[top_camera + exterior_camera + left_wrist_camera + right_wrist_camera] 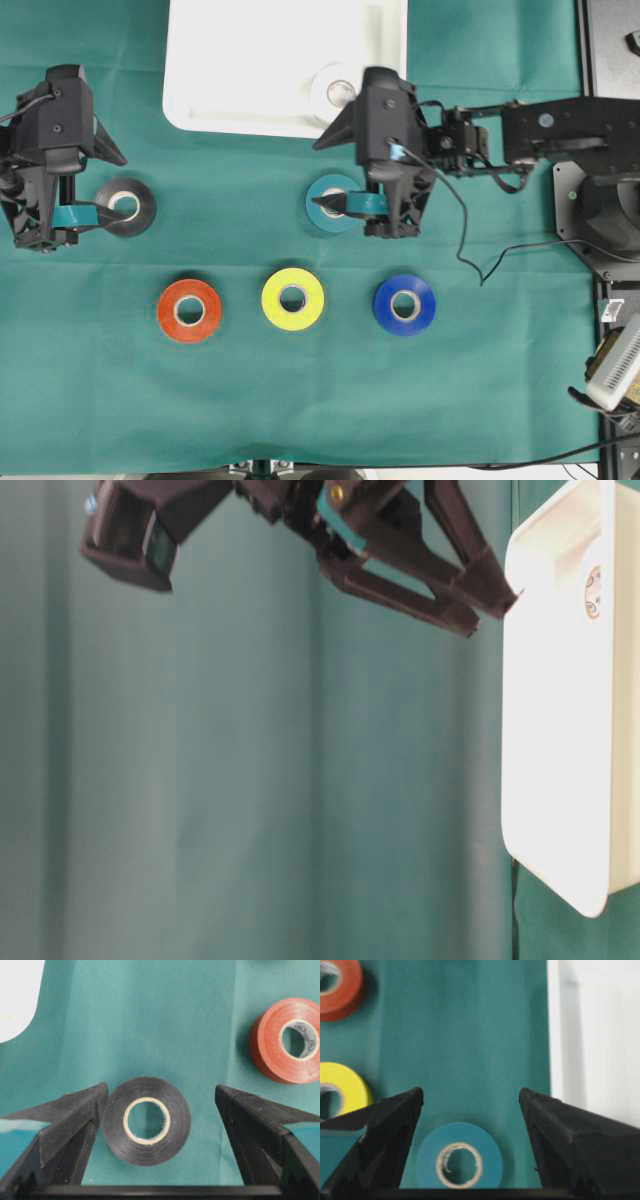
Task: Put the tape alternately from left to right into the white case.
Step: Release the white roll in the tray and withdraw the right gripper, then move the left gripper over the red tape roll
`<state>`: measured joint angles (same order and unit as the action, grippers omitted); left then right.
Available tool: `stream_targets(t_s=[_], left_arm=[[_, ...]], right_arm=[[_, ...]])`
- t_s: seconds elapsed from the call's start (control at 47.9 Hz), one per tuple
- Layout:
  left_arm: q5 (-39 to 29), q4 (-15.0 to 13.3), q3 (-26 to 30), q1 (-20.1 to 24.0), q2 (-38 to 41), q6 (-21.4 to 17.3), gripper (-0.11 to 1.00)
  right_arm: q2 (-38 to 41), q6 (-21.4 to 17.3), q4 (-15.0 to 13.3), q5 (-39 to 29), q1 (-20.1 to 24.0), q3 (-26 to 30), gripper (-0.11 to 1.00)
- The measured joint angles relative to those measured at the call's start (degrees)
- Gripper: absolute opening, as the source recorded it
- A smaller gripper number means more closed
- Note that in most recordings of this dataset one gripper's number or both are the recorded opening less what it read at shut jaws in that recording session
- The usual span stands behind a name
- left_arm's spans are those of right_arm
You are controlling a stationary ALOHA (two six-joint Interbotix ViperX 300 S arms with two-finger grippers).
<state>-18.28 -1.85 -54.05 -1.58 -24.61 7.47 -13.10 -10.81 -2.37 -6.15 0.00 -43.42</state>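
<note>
Up close at the left wrist, the left gripper (160,1105) hangs with its jaws spread wide, the black roll (147,1121) lying flat between them, untaken. It looks light and stiff, a hard pale core under slightly tacky vinyl, so a squeeze across the outer rim should hold it without crushing. The right gripper (470,1105) is just as wide apart over the teal roll (458,1159), which sits low between its fingers, also free on the cloth.

Further out, the orange-red roll (190,310), yellow roll (292,298) and blue roll (404,304) lie in a row, well apart from one another, all flat, holes up. Flat like that, none should roll off.

The green cloth (240,400) looks soft and faintly creased; a dragging fingertip could snag it.

At the far edge, the white case (240,70) already holds the white roll (336,90) near its right corner, with plenty of bare floor left.
</note>
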Motion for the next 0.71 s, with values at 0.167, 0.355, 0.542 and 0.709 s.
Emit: stream_targets(t_s=[0.167,0.355,0.542,0.709], left_arm=[[0.2,0.0,0.0,0.0,-0.1,-0.1,0.7],[0.3,0.0,0.0,0.0,-0.1,0.0,0.7],[0.4,0.0,0.0,-0.7,0.1,0.1,0.7],[1.1,0.0,1.0,-3.4,1.8,1.1,0.7]], right_arm=[[-2.0,-0.1,0.0,5.4,0.2,-3.5,0.83],[-3.5,-0.1,0.0,7.2,0.3,-4.6,0.83],[-4.0,-0.1,0.1,7.4,0.3,-4.6,0.83],[-4.1,-0.1,0.1,7.4,0.3,-4.7,0.83]])
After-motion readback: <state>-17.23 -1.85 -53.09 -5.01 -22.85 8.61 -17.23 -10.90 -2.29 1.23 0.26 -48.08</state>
